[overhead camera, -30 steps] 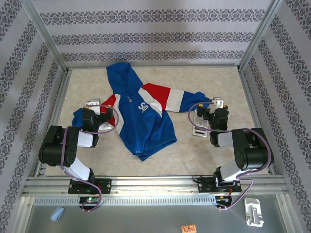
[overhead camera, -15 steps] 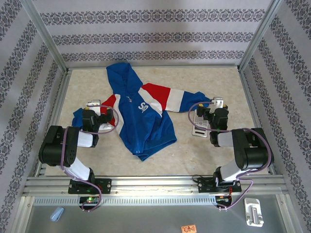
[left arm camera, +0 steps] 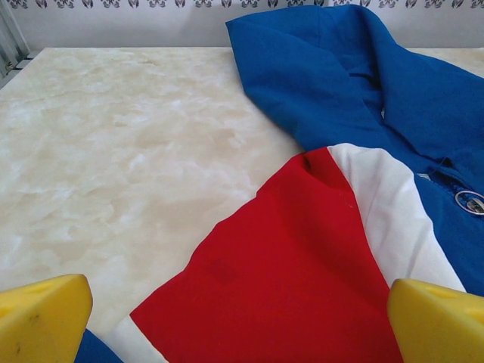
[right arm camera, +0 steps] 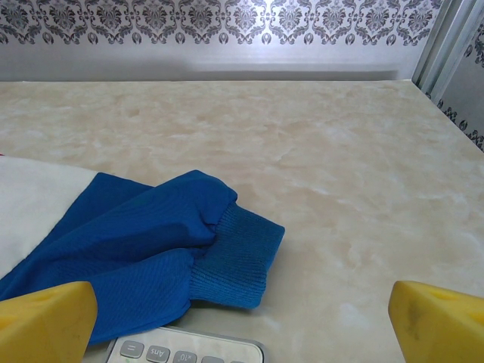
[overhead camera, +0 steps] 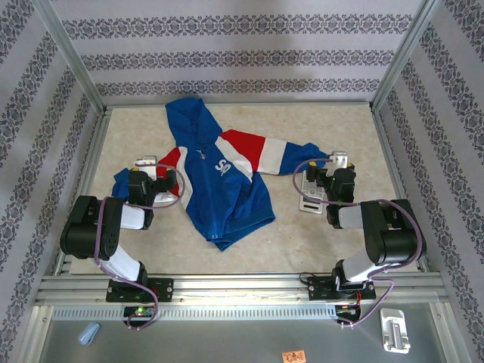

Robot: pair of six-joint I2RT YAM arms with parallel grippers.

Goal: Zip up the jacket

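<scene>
The jacket [overhead camera: 223,185] lies flat mid-table, royal blue with its hood [overhead camera: 189,113] toward the back wall, red and white panels and white lettering [overhead camera: 221,168]. My left gripper [overhead camera: 145,168] sits at the jacket's left sleeve. In the left wrist view the left gripper [left arm camera: 242,333] is open, with the yellow pads [left arm camera: 41,318] wide apart over the red panel [left arm camera: 287,272]. A zipper ring [left arm camera: 469,201] shows at the right edge. My right gripper [overhead camera: 338,165] is by the right sleeve end. The right gripper [right arm camera: 242,333] is open too, with the blue cuff [right arm camera: 236,257] just ahead of it.
A white calculator [overhead camera: 310,193] lies under the right gripper, its keys [right arm camera: 189,351] showing beside the cuff. Metal frame posts and patterned walls enclose the marble tabletop [overhead camera: 318,234]. A small white object [overhead camera: 395,330] and a blue one [overhead camera: 89,333] lie on the front ledge.
</scene>
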